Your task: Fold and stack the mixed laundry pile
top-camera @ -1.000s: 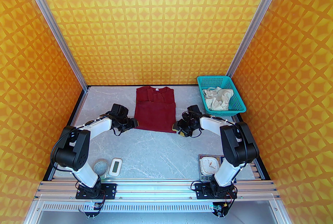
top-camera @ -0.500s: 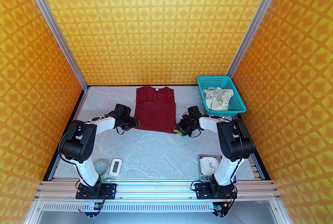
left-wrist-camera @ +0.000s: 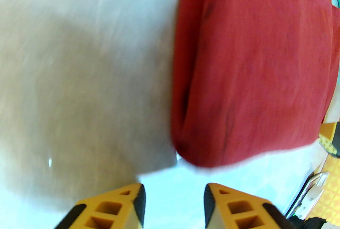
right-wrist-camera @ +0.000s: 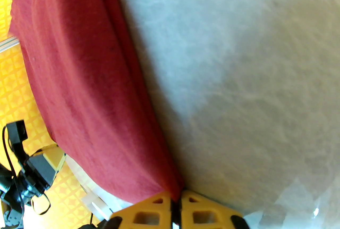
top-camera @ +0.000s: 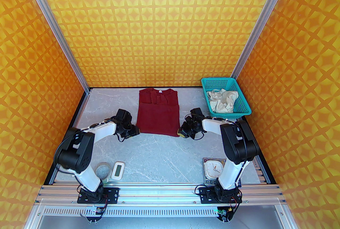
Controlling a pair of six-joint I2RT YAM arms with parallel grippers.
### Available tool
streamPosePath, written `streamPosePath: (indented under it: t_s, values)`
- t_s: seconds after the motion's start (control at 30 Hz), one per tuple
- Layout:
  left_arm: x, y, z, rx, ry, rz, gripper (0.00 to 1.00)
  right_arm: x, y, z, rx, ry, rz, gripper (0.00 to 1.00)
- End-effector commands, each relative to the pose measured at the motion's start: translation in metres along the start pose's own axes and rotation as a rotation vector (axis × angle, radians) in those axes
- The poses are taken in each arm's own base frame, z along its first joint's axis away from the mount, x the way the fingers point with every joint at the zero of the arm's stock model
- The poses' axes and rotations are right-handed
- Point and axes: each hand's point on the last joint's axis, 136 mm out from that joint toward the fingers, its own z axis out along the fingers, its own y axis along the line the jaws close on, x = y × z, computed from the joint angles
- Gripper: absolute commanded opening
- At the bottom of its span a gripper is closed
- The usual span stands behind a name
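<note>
1. Evidently the step in hand was folding the dark red short-sleeved shirt (top-camera: 158, 116) hem to collar. It lay flat on the grey marble-patterned table (top-camera: 164, 153), collar toward the far wall, sleeves turned in over the chest.
2. The right two-finger gripper (right-wrist-camera: 176, 197), yellow-fingered, had its fingers pressed together on the shirt's near right hem corner, with a sliver of red cloth pinched between them.
3. The left two-finger gripper (left-wrist-camera: 174, 192) stood with a clear gap between its fingers and held nothing. The near left hem corner lay just ahead of them, not yet between them.
4. To do this well, I judged, the left should slide low along the table until both layers of that corner sat deep between the pads, and close before either arm lifted.
5. Both arms would then best rise together and carry the hem evenly toward the collar, keeping the edge taut so that it landed square.
6. The crumpled cream-white shorts (top-camera: 221, 101) lay in the teal plastic mesh basket (top-camera: 216, 80) at the far right, well apart from the shirt and not yet folded.
</note>
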Motion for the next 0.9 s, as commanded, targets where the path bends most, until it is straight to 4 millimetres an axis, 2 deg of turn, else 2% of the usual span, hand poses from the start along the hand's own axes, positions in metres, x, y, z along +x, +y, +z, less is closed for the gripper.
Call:
streamPosePath:
  t_s: [0.0,0.13,0.33,0.5,0.6,0.7,0.87]
  values:
    - [0.007,0.0,-0.015,-0.015,-0.017,0.024,0.5,0.014,-0.01,-0.009,0.054,0.011,-0.01,0.08]
    - [-0.004,-0.018,-0.011,0.069,-0.036,0.02,0.56,0.014,-0.004,-0.013,0.032,0.004,-0.01,0.08]
    - [-0.019,-0.032,0.01,0.093,-0.026,0.008,0.55,0.013,0.003,-0.015,0.0,0.002,-0.002,0.3]
    - [-0.03,-0.04,0.025,0.123,-0.048,0.008,0.55,0.016,0.004,-0.007,-0.047,0.013,0.031,0.34]
    - [-0.037,-0.048,0.031,0.144,-0.059,0.018,0.48,0.014,0.008,-0.002,-0.086,0.018,0.053,0.3]
    - [-0.041,-0.051,0.03,0.15,-0.063,0.026,0.32,0.009,0.011,0.0,-0.092,0.01,0.054,0.22]
    - [-0.028,-0.045,0.022,0.132,-0.043,0.043,0.12,0.005,0.011,-0.002,-0.07,0.0,0.046,0.11]
